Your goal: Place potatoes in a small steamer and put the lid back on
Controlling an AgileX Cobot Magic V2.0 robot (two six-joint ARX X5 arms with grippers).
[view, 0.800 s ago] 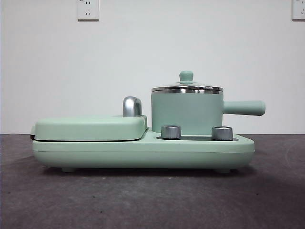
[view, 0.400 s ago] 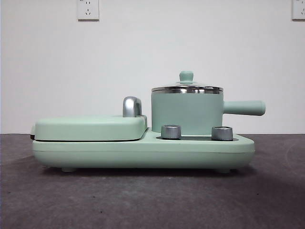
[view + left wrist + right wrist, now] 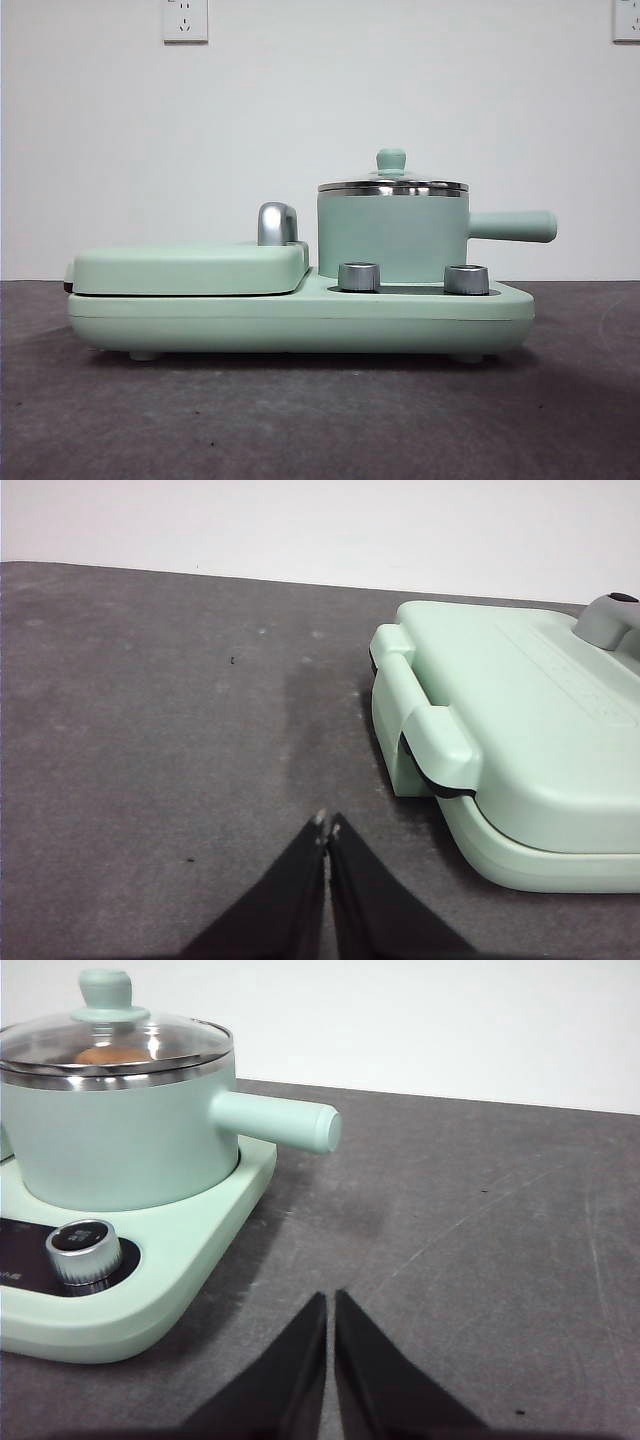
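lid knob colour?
Mint green, matching the pot. The knob on the glass lid shows best in the right wrist view.

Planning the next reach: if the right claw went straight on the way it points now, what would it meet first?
Probably nothing close: the right claw points over bare table toward the back wall. The small steamer and its handle sit off to one side, though depth is uncertain.
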